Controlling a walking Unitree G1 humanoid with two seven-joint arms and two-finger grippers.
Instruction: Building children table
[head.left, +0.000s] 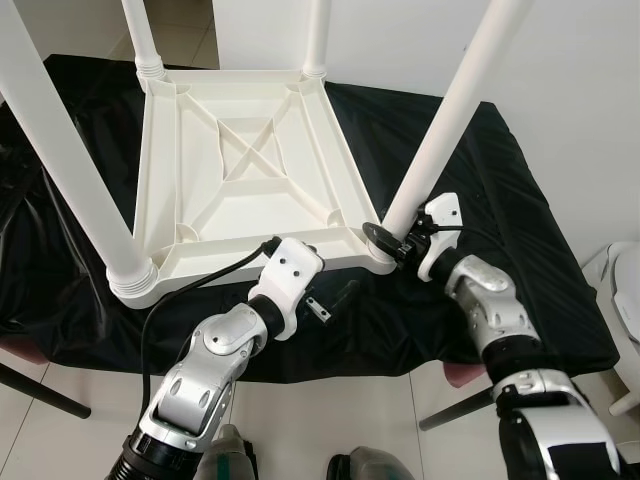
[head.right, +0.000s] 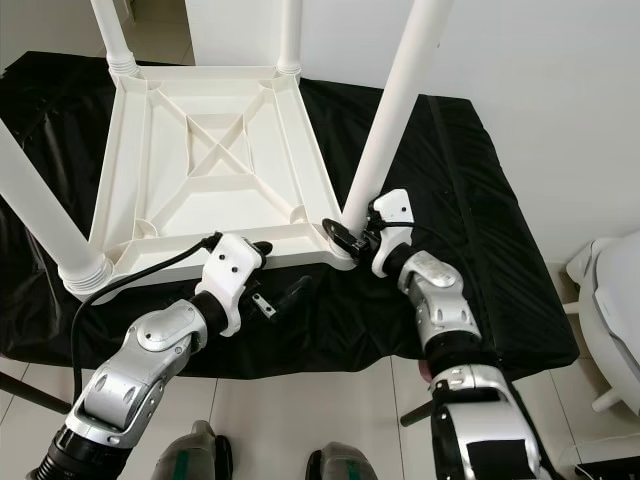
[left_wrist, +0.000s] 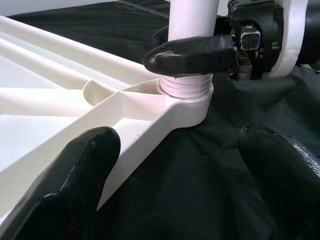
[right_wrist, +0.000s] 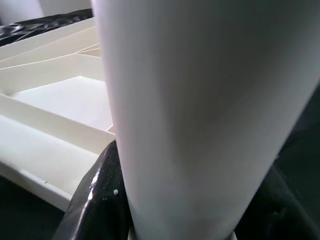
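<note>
A white plastic tabletop (head.left: 240, 170) lies upside down on a black cloth. Four white legs stand up from its corners. My right gripper (head.left: 385, 238) is shut on the near-right leg (head.left: 440, 130) just above its threaded socket (left_wrist: 185, 92). One black finger (left_wrist: 192, 55) wraps the front of that leg. In the right wrist view the leg (right_wrist: 200, 115) sits between the fingers (right_wrist: 97, 200). My left gripper (head.left: 335, 298) hovers open over the cloth at the tabletop's front edge, close to that same corner, with nothing between its fingers (left_wrist: 75, 190).
The black cloth (head.left: 520, 200) covers a low table whose front edge is just below my grippers. The near-left leg (head.left: 70, 170) rises steeply at the left. A white rounded object (head.left: 625, 290) stands on the floor at the right. A black cable (head.left: 190, 285) trails from my left arm.
</note>
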